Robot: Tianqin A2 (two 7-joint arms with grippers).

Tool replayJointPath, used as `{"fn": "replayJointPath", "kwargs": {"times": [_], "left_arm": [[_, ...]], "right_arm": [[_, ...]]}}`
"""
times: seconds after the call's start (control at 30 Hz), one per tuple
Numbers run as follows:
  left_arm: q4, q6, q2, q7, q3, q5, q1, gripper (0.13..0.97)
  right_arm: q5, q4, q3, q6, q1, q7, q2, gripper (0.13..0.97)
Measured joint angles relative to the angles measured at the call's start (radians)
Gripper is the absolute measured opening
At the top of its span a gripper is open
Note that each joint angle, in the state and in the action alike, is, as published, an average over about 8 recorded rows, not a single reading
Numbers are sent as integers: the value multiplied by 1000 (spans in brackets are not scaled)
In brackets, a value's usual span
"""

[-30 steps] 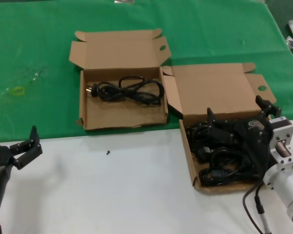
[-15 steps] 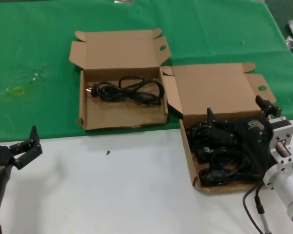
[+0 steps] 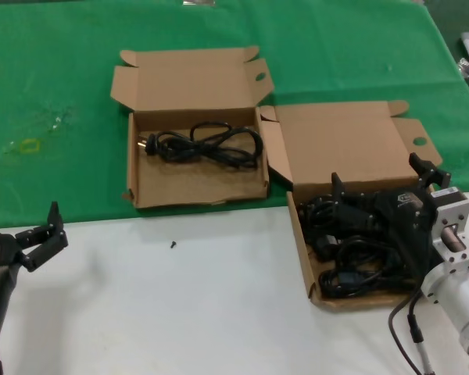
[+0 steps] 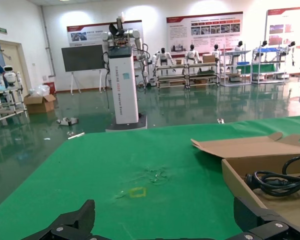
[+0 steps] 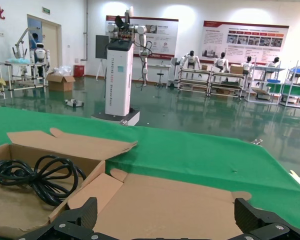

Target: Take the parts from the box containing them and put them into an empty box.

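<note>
Holding still above full box [image 3: 301, 234] at lower right, right gripper [image 3: 383, 183] fingers apart over cords [image 3: 352, 266]. Pinch 1 bundle only. Left gripper [image 3: 43, 234] fingers apart, lower left.

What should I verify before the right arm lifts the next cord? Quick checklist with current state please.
1. Right gripper over the source box, above the cords: ok.
2. Right gripper closed on a cord: not yet, it is open.
3. Only one cord taken: not yet, none is held.
4. Target box open with room: ok, lid up, one cord inside, bare floor in front of it.
5. Left gripper off the path: ok, open, over the white table at the near left.
</note>
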Motion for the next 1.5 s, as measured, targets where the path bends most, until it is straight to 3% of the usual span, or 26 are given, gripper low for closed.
{"fn": "replayJointPath", "kwargs": {"times": [1.5], "left_arm": [[0, 0, 0, 0, 0, 0, 0, 966]], "right_arm": [[0, 0, 0, 0, 0, 0, 0, 966]]}}
